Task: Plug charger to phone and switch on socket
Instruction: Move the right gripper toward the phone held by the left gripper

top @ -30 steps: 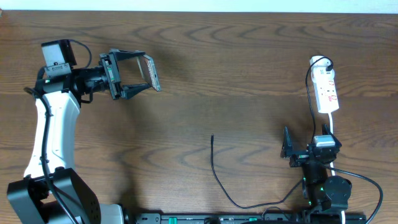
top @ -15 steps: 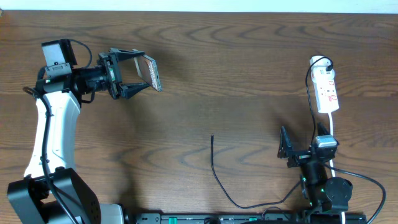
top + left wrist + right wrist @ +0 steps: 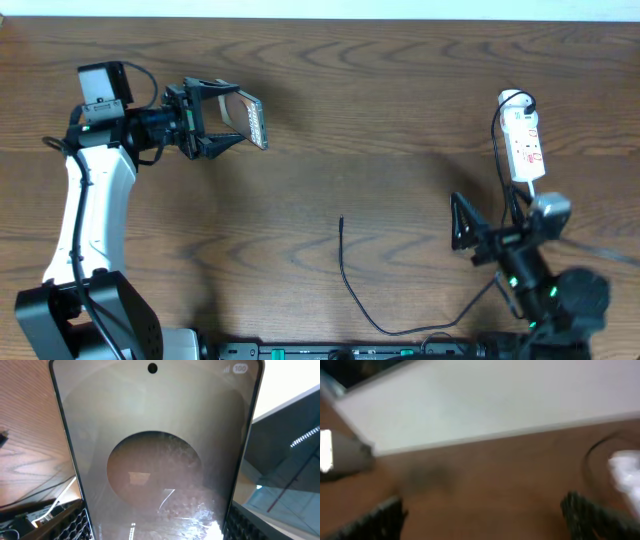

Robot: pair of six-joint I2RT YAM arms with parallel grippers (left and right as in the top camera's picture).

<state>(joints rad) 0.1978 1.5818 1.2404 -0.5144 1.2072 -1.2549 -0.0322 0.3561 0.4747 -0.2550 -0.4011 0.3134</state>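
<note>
On the wooden bench [image 3: 400, 120], the left fingers [image 3: 212, 87], clamped on the phone [image 3: 256, 120], have tilted it. The right fingers [image 3: 459, 212], wide and empty, are swinging, likely toward the charger [image 3: 345, 272].

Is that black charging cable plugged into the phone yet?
Not plugged in. The cable has its tip lying loose on the table, while the phone sits apart from it, clamped in the left arm's jaws.

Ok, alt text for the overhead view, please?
The left gripper holds the flat grey phone over a brown wooden table. A thin black charger cable lies at centre; the right gripper, open, sits near the white power strip.
</note>
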